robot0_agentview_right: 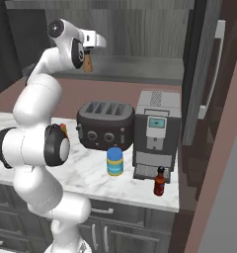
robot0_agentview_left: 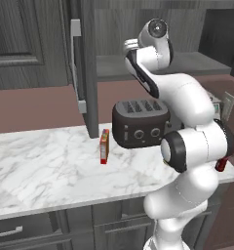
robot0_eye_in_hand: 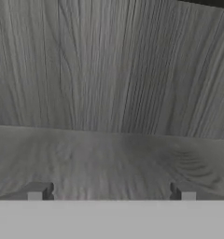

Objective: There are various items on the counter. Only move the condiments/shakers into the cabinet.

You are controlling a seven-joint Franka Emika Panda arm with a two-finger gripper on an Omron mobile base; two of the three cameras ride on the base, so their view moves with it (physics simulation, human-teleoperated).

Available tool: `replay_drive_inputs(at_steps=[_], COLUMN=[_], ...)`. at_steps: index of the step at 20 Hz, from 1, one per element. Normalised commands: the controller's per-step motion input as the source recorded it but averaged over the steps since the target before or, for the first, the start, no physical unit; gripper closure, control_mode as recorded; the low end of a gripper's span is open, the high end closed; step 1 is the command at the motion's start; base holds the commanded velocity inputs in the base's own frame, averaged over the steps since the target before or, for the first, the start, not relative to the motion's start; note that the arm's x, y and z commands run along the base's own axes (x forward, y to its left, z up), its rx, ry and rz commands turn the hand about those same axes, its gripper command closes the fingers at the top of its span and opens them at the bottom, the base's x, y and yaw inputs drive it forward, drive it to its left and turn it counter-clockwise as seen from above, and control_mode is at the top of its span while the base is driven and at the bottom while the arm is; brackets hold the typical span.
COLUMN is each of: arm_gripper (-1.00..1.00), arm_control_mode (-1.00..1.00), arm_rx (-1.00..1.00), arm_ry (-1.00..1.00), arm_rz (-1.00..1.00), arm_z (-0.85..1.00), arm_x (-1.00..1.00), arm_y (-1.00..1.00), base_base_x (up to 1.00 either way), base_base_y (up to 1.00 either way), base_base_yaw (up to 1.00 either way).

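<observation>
With the claw (robot0_eye_in_hand: pixel 111 192) spread wide and pinching nothing inside the cupboard (robot0_agentview_right: pixel 140 22), the likeliest slip is the hand brushing the brown shaker (robot0_agentview_right: pixel 87 63) as it pulls out and tipping it off the shelf (robot0_agentview_right: pixel 140 69), since the shaker stands just under the hand and behind the fingertips. The blue-lidded jar (robot0_agentview_right: pixel 115 161) and the red bottle (robot0_agentview_right: pixel 160 181) sit on the counter (robot0_agentview_right: pixel 91 173), far below the claw and to its right.

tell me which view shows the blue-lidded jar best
The right base view: the blue-lidded jar stands unobstructed on the counter, in front of the toaster. In the left base view the arm blocks that spot. The hand view faces the cabinet's wood grain instead.
</observation>
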Motion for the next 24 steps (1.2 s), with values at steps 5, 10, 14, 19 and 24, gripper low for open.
replay_drive_inputs(at_steps=[5,10,14,19,24], arm_gripper=[-1.00,-1.00,-1.00,-1.00,-1.00], arm_control_mode=[-1.00,-1.00,-1.00,-1.00,-1.00], arm_rx=[0.00,0.00,0.02,0.07,0.10], arm_ry=[-0.23,-0.31,-0.23,-0.12,-0.03], arm_rz=[0.00,-0.06,-0.10,-0.13,-0.15], arm_z=[0.11,0.16,0.00,0.00,0.03], arm_x=[-0.69,-1.00,-1.00,-1.00,-1.00], arm_y=[0.00,0.00,-0.12,-0.15,-0.15], base_base_x=[0.00,0.00,0.00,0.00,0.00], base_base_y=[0.00,0.00,0.00,0.00,0.00], base_base_yaw=[0.00,0.00,0.00,0.00,0.00])
